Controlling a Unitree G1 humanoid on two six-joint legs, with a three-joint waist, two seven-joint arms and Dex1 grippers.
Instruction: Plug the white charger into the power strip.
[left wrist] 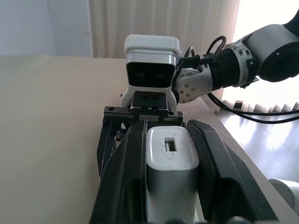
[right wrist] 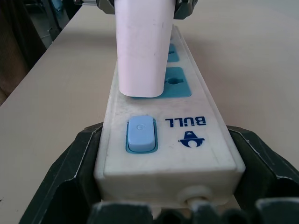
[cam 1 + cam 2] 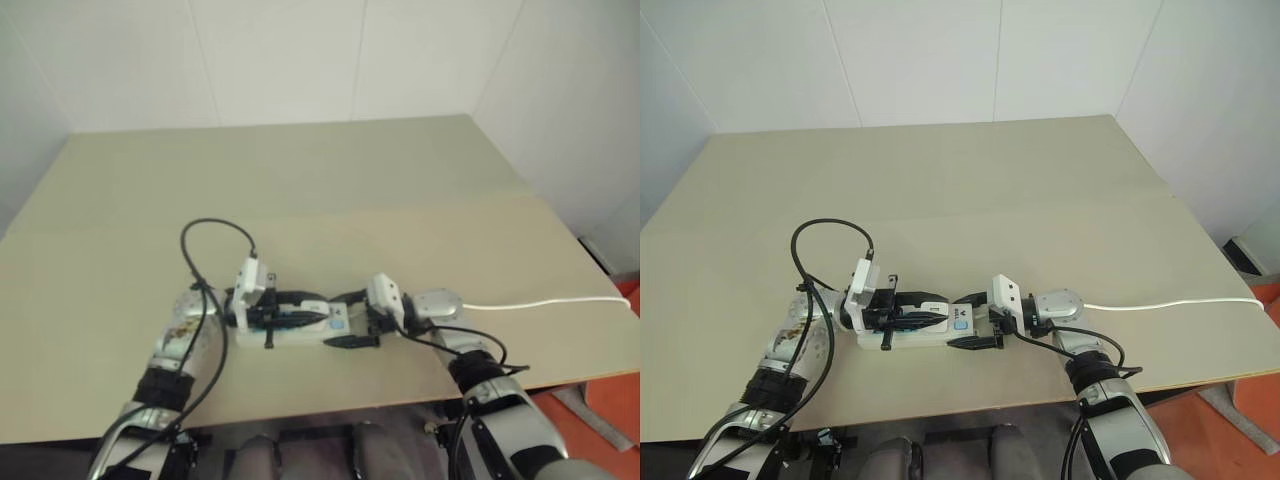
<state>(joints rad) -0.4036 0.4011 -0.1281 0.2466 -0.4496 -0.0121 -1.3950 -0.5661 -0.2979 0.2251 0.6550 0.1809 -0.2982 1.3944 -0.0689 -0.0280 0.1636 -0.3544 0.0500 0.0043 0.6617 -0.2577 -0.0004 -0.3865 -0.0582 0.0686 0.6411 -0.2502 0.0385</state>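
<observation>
**Charger seated over a socket, both pincers engaged**

Pale walls close in a beige surface (image 3: 330, 170) that carries the power strip (image 3: 962, 322) near its front edge, the thin white cord (image 3: 545, 303) trailing off to the robot's right. From the switch end, the right pincer (image 2: 168, 205) has its black fingers (image 2: 70, 172) against both sides of the strip, steadying it. From the other end the left pincer (image 1: 170, 177) is clenched on the white charger (image 2: 142, 46), its fingers flanking the block.

In the right wrist view the charger stands upright on the blue socket nearest the switch (image 2: 141, 134), its base flush or nearly flush with the strip's face; no prongs show. Insertion looks done or all but done. What appears left is a last press if any gap remains, then releasing the charger and the strip.
</observation>
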